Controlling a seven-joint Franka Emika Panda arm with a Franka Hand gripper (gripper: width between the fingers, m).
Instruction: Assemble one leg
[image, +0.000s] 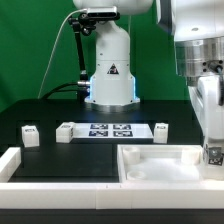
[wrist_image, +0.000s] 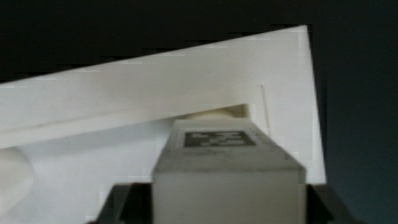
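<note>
- The exterior view sits low at one edge of the black bench, facing level across it toward the white robot base.
- The wrist view looks steeply down from very close.
- Both views share the large white square rimmed plastic tray.

White arm, black joints, black cable, triangular warning label

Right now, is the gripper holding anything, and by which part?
Yes: the gripper holds the leg, clamped by its lower sides between the dark fingers, tag face toward the wrist camera, over the white tray. The exterior view hides the contact.
</note>
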